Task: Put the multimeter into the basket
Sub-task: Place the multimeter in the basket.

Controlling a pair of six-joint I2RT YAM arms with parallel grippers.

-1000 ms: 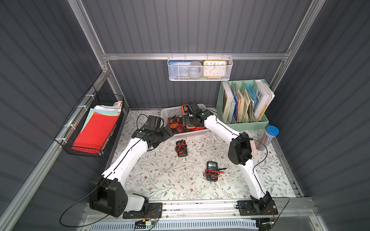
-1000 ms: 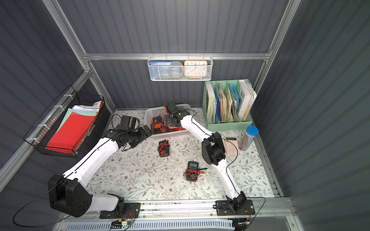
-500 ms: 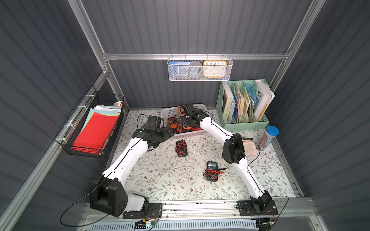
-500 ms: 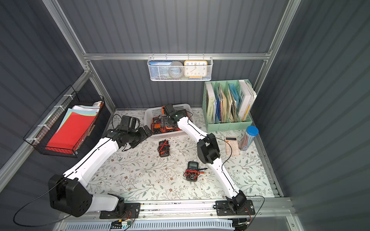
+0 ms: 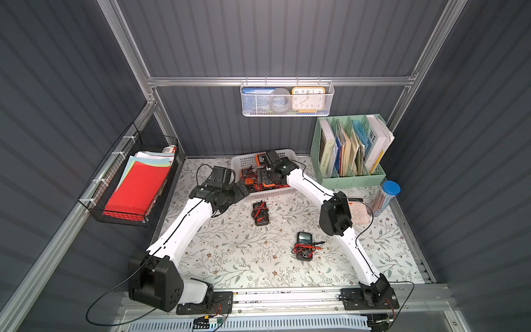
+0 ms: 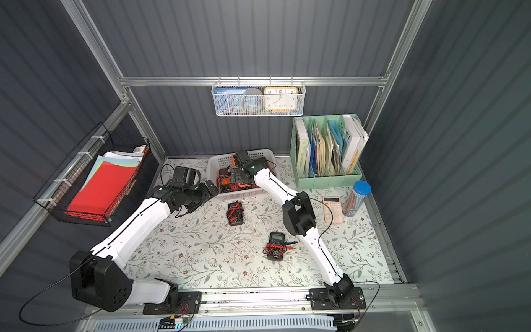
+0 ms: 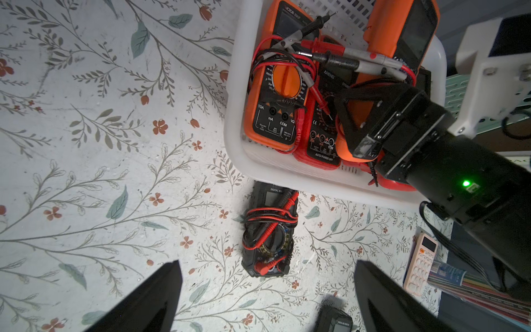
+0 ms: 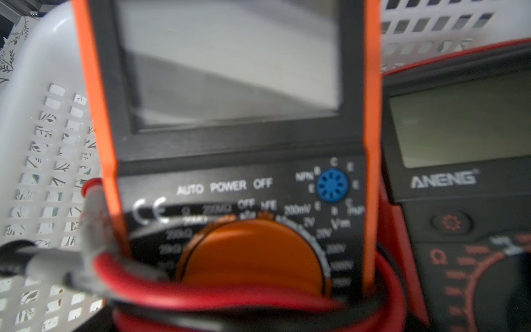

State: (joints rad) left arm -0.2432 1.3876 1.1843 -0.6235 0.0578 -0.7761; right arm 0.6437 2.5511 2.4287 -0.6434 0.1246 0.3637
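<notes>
Well, the orange multimeter point(image 7: 402, 31) lies tilted in the basket point(image 5: 273, 195), upper centre in a top view; long axis up the frame, display uppermost; my right hand point(image 7: 355, 115) straddles it, grip unclear; left hand point(image 7: 267, 263) wide.

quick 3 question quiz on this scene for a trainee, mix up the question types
1. True or false: the left gripper has its jaws shut.
2. How many multimeters lie on the table outside the basket? A one, B two, C four.
3. Fill in: the calculator lies beside a tube with a ___ lid.
Key: 1 false; 2 B; 3 blue.
</notes>
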